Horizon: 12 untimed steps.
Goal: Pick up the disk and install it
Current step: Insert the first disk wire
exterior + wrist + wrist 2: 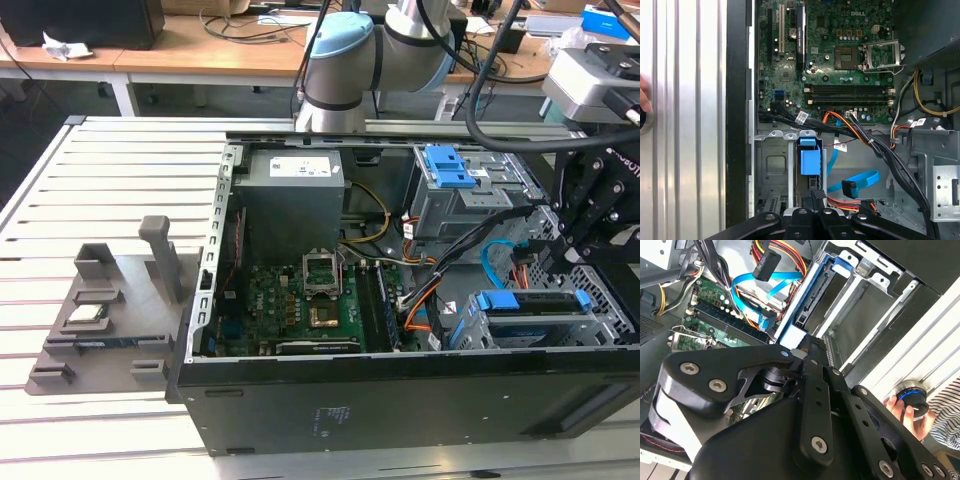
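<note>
**Exterior view: the disk (530, 302) stands in its cage**

You can see the open computer case (400, 400) lying on the slatted table (120, 170). The disk sits on its edge in the metal drive cage (610, 325), at the near corner of the case on the exterior view's right. Its blue rail faces up. The gripper (580, 240) hangs just above it.

In the first wrist view the gripper (816, 197) is right at the disk (808, 162) and seems to touch its edge. You cannot tell if it is clenched on the disk or has let go.

In the second wrist view the disk (805, 310) stands in the cage slot nearest the green board (715, 325). Outside the case, a person's hand (905, 412) is at a round knob with a blue ring (912, 395).

On the exterior view's left, a grey holder (110, 310) lies on the table beside the case. A small square chip (85, 313) rests in it.
</note>
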{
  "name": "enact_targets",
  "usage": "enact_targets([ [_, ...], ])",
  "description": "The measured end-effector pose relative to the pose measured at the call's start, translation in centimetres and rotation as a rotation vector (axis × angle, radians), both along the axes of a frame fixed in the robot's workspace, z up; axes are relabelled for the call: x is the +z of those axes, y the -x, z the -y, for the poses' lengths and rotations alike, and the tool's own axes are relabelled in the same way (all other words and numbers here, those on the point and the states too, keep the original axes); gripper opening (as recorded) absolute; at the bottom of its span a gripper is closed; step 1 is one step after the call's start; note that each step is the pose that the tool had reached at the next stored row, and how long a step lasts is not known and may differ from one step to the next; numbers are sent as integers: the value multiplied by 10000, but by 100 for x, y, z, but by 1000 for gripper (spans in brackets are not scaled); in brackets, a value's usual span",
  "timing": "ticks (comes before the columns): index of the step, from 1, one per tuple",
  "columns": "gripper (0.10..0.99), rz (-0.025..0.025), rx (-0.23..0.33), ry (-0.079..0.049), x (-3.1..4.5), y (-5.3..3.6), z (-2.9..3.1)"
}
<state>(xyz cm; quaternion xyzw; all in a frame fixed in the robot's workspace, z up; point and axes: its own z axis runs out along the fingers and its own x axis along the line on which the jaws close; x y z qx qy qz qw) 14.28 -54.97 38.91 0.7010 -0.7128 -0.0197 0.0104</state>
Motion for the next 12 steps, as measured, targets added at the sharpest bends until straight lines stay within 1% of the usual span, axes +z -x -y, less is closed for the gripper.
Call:
enact_targets([
  [3, 106, -1, 0, 6, 0, -50, -17],
  [4, 106, -1, 2, 9, 1, -87, -29],
  [6, 106, -2, 2, 8, 0, -123, -39],
  [8, 106, -4, 0, 8, 0, -182, -53],
  [12, 106, -6, 2, 7, -1, -255, -63],
])
